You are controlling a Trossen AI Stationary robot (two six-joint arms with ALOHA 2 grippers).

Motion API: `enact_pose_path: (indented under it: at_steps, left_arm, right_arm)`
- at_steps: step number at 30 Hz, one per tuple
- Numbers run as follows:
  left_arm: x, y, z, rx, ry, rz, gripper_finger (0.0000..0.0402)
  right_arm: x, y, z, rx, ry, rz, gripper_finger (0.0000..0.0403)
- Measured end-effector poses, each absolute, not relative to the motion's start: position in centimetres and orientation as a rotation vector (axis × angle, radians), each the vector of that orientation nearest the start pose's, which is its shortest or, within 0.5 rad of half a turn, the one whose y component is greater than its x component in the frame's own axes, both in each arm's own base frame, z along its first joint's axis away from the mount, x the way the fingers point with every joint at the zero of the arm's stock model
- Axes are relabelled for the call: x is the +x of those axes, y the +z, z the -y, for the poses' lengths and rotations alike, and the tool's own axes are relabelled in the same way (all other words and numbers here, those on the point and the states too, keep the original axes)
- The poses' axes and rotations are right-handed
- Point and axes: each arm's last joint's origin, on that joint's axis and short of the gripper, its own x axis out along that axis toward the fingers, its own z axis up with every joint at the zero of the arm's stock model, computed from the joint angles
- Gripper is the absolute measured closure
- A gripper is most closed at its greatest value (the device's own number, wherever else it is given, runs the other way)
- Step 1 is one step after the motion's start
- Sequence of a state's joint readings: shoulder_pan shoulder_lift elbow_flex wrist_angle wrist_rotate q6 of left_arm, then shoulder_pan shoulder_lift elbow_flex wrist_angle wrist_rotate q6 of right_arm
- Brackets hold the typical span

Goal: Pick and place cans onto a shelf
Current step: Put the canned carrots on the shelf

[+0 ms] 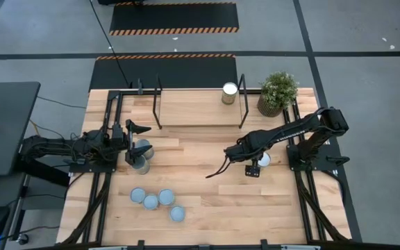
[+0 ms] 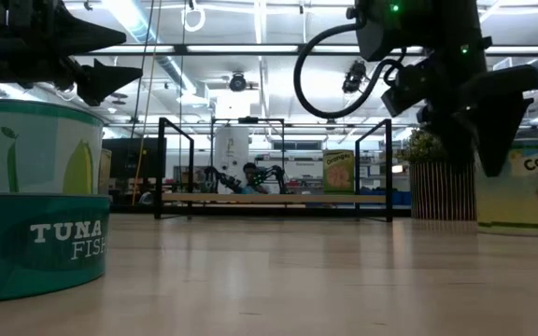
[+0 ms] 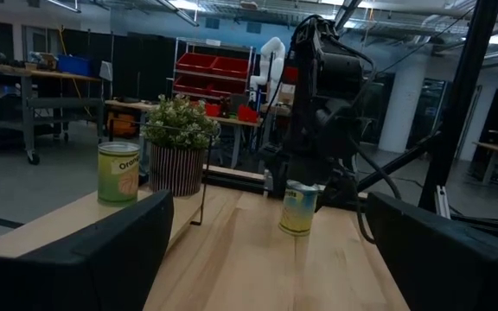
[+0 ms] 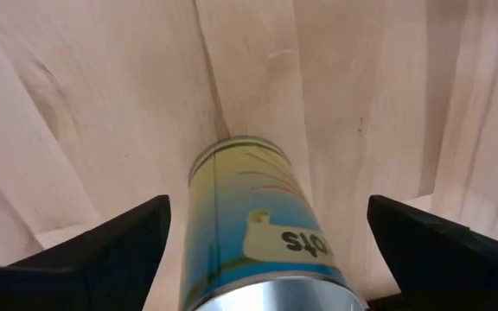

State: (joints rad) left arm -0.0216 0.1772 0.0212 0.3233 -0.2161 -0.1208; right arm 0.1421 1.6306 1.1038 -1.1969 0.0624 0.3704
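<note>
One can [image 4: 258, 233] with a yellow and blue label stands upright on the table at the right, also seen as can [image 1: 264, 160]. My right gripper [image 1: 257, 167] points down over it, open, one finger [image 4: 115, 246] on each side with a gap to the can. Another can [image 1: 229, 93] stands on the shelf [image 1: 186, 107] at the far edge. My left gripper [image 1: 136, 137] waits open at the left, beside two cans [image 1: 142, 155]. Several cans [image 1: 157, 201] stand together near the front edge.
A potted plant [image 1: 278, 92] stands at the far right corner beside the shelf's black posts [image 1: 242, 104]. In the low view a teal tuna can [image 2: 35, 238] fills the left foreground. Bare wood lies between the two arms.
</note>
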Motion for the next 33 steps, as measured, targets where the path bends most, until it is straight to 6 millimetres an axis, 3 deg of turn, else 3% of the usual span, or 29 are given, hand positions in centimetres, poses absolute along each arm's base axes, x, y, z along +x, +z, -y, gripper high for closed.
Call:
enact_pose_path:
  at_steps: [18, 26, 33]
  left_arm:
    - [10.6, 18.7, -0.4, -0.140, 0.183, 0.178, 0.0015]
    - [10.6, 18.7, -0.4, -0.140, 0.183, 0.178, 0.0015]
    - [10.6, 18.7, -0.4, -0.140, 0.183, 0.179, 0.0015]
  right_arm:
    - [25.1, 20.1, -3.9, 0.116, -0.189, -1.808, 0.0006]
    - [23.3, 17.7, -3.7, 0.134, -0.184, -1.909, 0.0020]
    - [23.3, 17.4, -3.7, 0.141, -0.188, -1.898, 0.0047]
